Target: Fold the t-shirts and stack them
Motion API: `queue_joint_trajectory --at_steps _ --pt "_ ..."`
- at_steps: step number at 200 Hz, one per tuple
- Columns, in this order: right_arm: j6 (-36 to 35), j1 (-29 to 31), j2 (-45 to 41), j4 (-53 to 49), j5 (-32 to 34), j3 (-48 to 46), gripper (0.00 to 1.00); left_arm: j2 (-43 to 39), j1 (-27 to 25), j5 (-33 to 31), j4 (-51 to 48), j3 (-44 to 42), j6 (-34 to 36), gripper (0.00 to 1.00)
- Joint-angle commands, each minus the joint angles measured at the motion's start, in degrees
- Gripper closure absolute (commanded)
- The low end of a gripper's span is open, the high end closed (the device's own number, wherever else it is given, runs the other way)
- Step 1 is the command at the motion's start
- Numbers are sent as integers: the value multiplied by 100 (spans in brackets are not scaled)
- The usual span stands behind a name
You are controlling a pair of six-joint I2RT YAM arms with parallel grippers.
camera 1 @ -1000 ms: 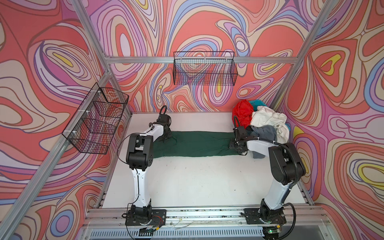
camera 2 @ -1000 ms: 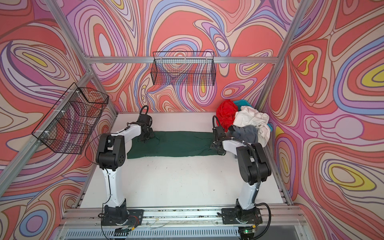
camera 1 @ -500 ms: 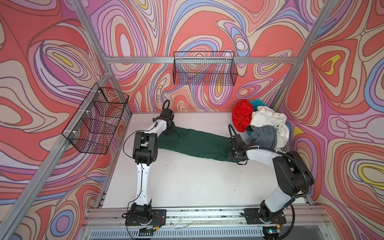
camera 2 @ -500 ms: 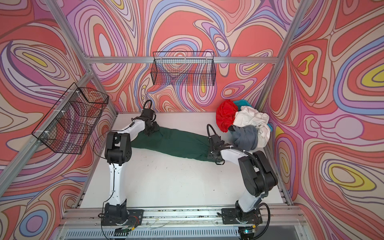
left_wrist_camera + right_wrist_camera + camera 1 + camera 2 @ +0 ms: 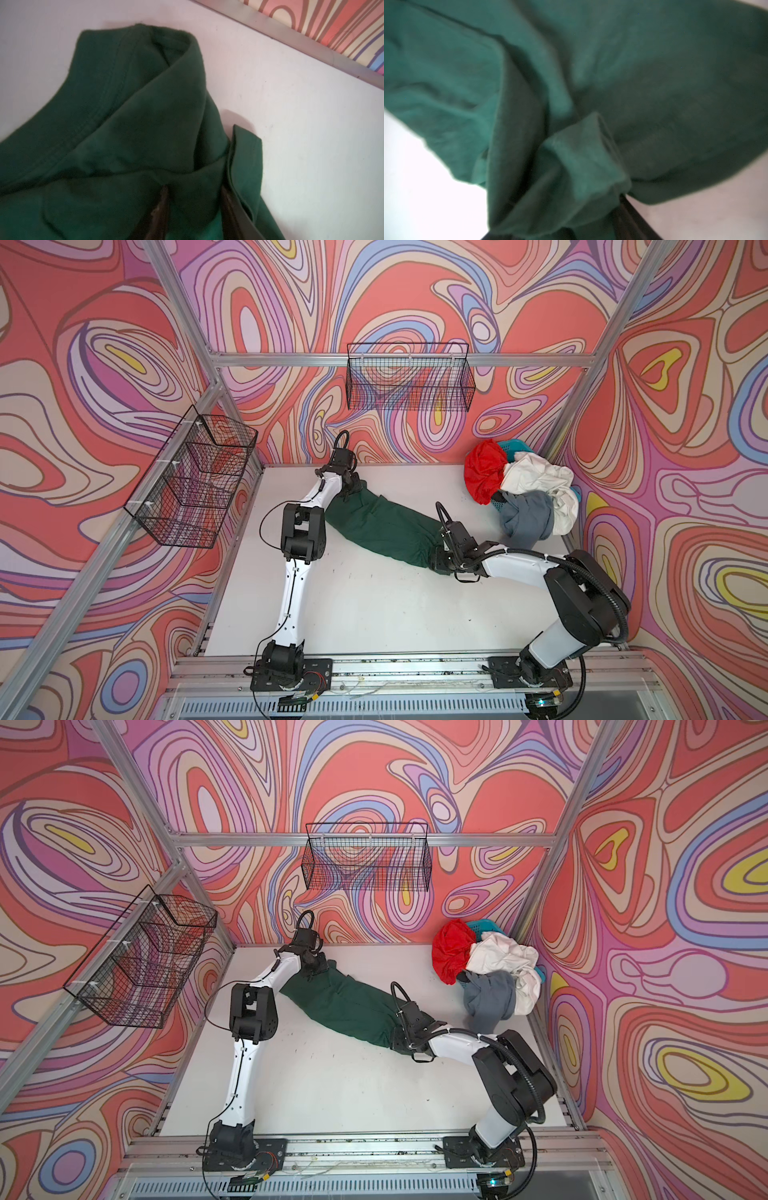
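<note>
A dark green t-shirt [image 5: 382, 526] [image 5: 345, 1006] lies slantwise across the white table, bunched into a long band. My left gripper [image 5: 351, 489] [image 5: 194, 207] is shut on its far end near the back wall, with green cloth filling the gap between the fingers [image 5: 162, 209]. My right gripper [image 5: 436, 558] [image 5: 562, 224] is shut on the near right end, where folds of cloth hide most of the jaws. A red t-shirt [image 5: 484, 477], an off-white one [image 5: 536, 481] and a grey-blue one [image 5: 525, 518] sit crumpled in a heap at the back right.
A turquoise mesh basket [image 5: 509, 445] shows under the heap in the back right corner. Black wire baskets hang on the back wall [image 5: 409, 381] and on the left wall [image 5: 195, 481]. Bare white table [image 5: 374, 605] stretches in front of the green shirt.
The green shirt lay flat and level; now it runs slantwise and is more bunched. My left gripper moved back toward the wall, and my right gripper moved forward and left.
</note>
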Motion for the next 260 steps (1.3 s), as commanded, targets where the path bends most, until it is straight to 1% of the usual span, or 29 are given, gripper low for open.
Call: queue_joint_trajectory --at_steps 1,10,18,31,40,53,65,74,88,95,105,118,127,135,151,171,188,202,232,260 --pt "354 270 157 -1064 -1103 -387 31 354 -61 115 -493 475 121 58" --pt "294 272 55 -1378 -958 -292 28 388 -61 149 -660 707 172 56" --pt "251 270 -51 -1606 -837 -185 26 333 -61 190 -859 840 185 51" --pt "160 270 -281 -1842 -843 24 22 -5 -78 153 -1006 746 213 44" --pt "134 271 -406 -2066 -718 251 21 -429 -129 56 -811 338 301 38" --pt "39 273 -468 -2440 -383 652 22 -1146 -196 -83 -337 -564 417 29" --pt "-98 270 -404 -2692 -159 1035 23 -1739 -243 -199 94 -1322 496 23" --pt "-209 271 -321 -2769 -37 1289 26 -2111 -259 -261 267 -1782 550 21" --pt "-370 265 -134 -2680 129 1619 39 -2528 -272 -369 306 -2293 539 20" --pt "-430 268 4 -2675 309 1828 41 -2690 -272 -457 336 -2533 538 20" --pt "-486 264 222 -2639 541 2078 42 -2924 -273 -610 499 -2972 499 20" --pt "-582 267 543 -2404 635 2299 51 -3132 -272 -792 744 -3491 449 19" --pt "-587 268 785 -2323 728 2463 51 -3176 -272 -840 767 -3677 419 19" --pt "-632 260 1098 -2427 859 2699 51 -3161 -272 -856 714 -3727 402 19" --pt "-657 267 1513 -2739 1339 3164 51 -3058 -272 -829 589 -3716 383 19" --pt "-641 271 1553 -2824 1614 3308 50 -2905 -272 -790 478 -3626 403 19" --pt "-640 268 1319 -2670 1651 3122 49 -2808 -272 -824 489 -3576 447 19" --pt "-689 265 1195 -2499 1545 2922 49 -2663 -272 -939 485 -3463 505 19" --pt "-710 271 1327 -2640 1618 2732 49 -2132 -220 -911 103 -2863 559 19" --pt "-731 271 1196 -2449 1712 2340 50 -1767 -203 -924 -34 -2460 626 20"
